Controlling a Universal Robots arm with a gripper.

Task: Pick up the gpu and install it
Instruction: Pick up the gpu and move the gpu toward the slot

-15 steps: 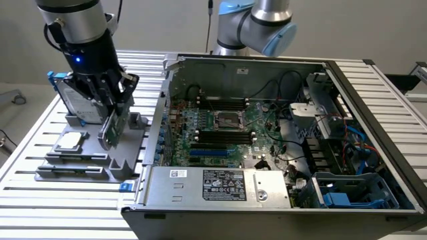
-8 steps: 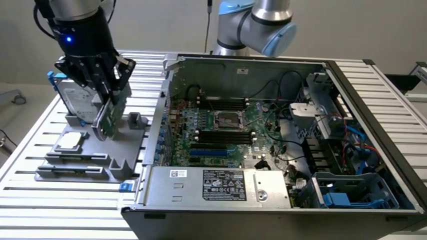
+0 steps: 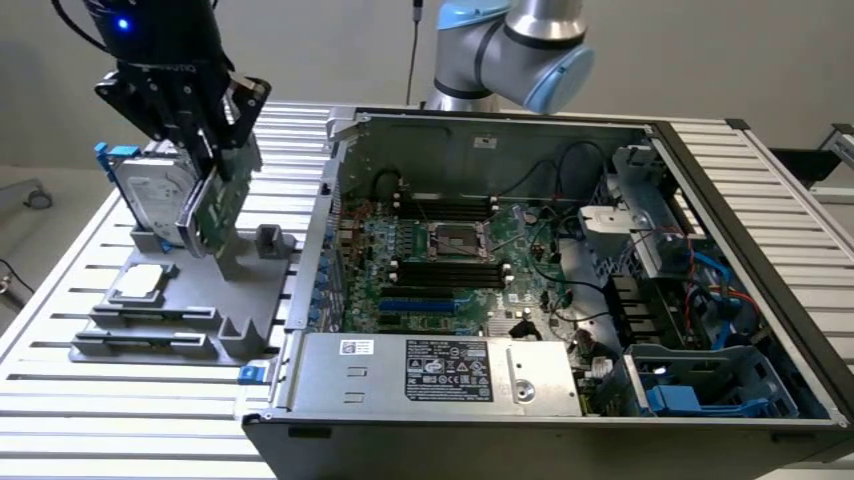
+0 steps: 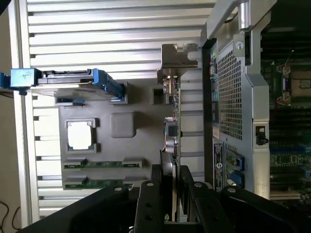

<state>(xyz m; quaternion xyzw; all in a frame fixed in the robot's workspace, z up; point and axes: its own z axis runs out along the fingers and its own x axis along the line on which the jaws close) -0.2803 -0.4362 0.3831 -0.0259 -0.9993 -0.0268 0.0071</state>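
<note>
The gpu (image 3: pixel 220 212) stands upright on edge over the grey holder tray (image 3: pixel 254 290), at the exterior view's left, beside the open computer case (image 3: pixel 494 118). My gripper (image 3: pixel 200 150) comes down onto it from above and is shut on the card. In the wrist view the gpu (image 4: pixel 173 121) appears edge-on between my black fingers (image 4: pixel 154 194), its silver end bracket (image 4: pixel 178 56) at the far end. I cannot tell whether the card's lower edge touches the tray. The motherboard (image 3: pixel 441 250) lies exposed inside the case, with blue slots (image 3: pixel 414 303) near its front.
A silver hard drive with a blue frame (image 3: pixel 140 195) stands upright right beside the gpu. A processor (image 3: pixel 144 283) and thin memory sticks (image 3: pixel 140 340) lie in the tray. The case wall (image 4: pixel 238 97) rises close by. Cables and a drive cage (image 3: pixel 667 230) crowd the case's right.
</note>
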